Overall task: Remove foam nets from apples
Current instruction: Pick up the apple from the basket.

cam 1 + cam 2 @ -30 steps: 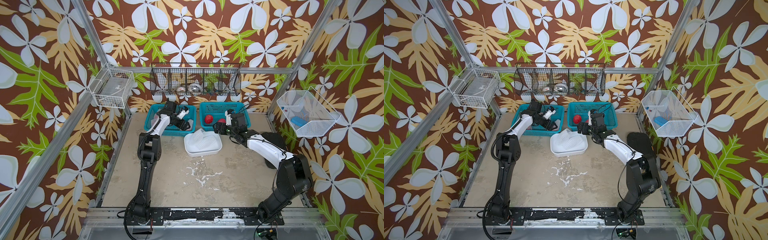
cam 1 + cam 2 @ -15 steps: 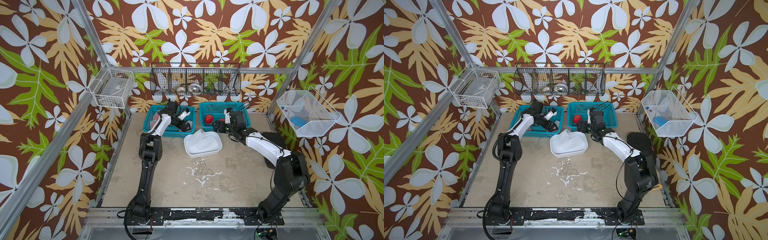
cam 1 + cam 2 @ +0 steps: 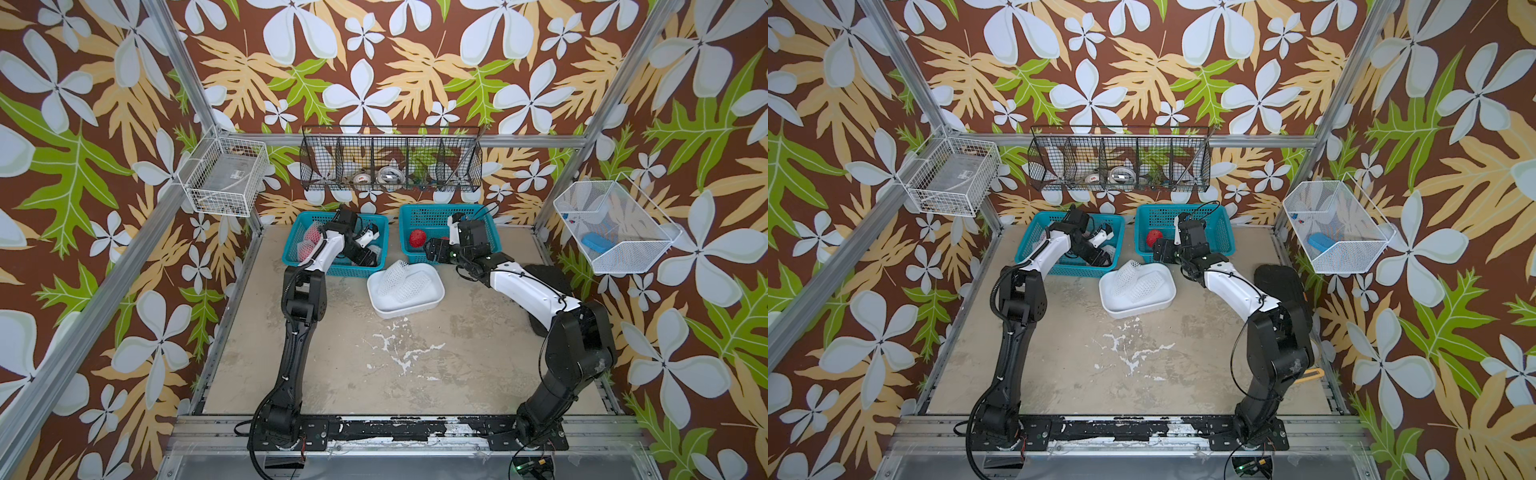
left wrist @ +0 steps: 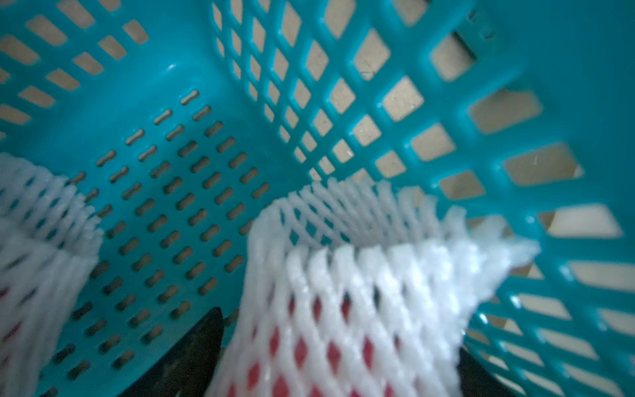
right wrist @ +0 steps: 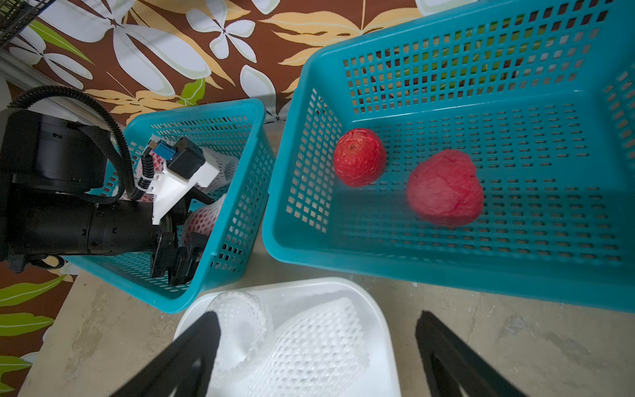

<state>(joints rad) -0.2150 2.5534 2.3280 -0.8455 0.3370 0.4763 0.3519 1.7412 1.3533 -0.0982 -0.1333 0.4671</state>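
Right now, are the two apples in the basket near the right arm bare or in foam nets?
Bare: both apples show plain red skin, no mesh. Loose foam nets lie in the white tray.

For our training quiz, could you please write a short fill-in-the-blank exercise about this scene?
1. One teal basket holds ___ bare apples.
2. The empty foam nets lie in the ___ tray.
3. The right gripper, by that tray, has its jaws ___.
Missing words: two; white; open.
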